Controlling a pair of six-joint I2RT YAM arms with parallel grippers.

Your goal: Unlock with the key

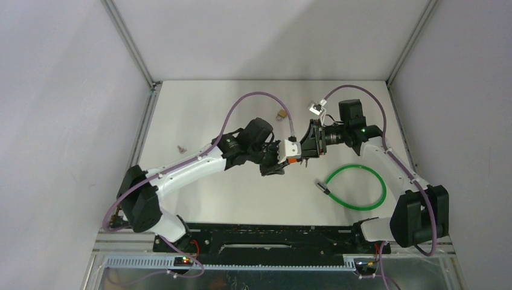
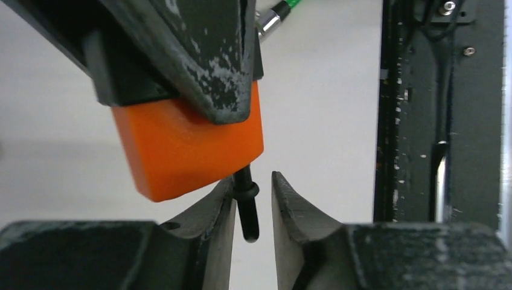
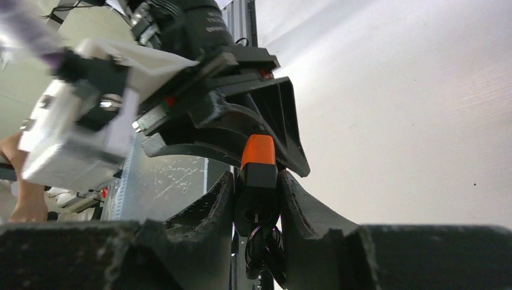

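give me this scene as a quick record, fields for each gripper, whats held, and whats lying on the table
right gripper: shut on orange-and-black piece; key rings hang under it
left gripper: open, fingers narrowly apart around black pin
pin: sticks out of the orange end, gap showing on one side
position: both grippers meet over the middle of the table
on table: green cable in a loop, small brass-coloured object, neither touched
lock state: cannot tell
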